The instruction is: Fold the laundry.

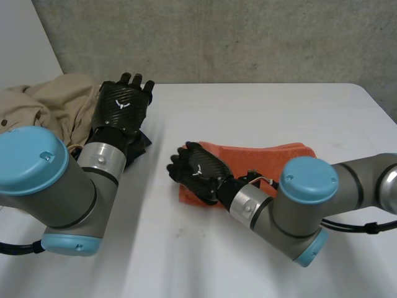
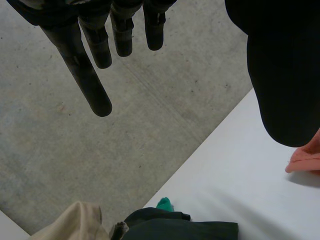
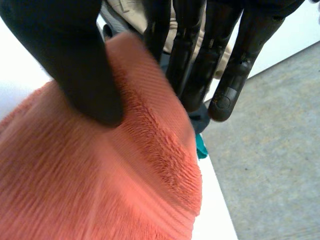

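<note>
Orange towel (image 1: 268, 155), end hidden in right hand (image 1: 200, 169)

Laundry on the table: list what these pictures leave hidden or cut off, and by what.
Orange towel: head view, near edge behind the right arm, one end under the right hand.
Beige garment: head view, cut by the picture's edge, partly behind the left arm.
Dark garment: head view, mostly under the left arm.
Teal item: left wrist view, tucked behind the dark garment; too little shows to name it.
</note>
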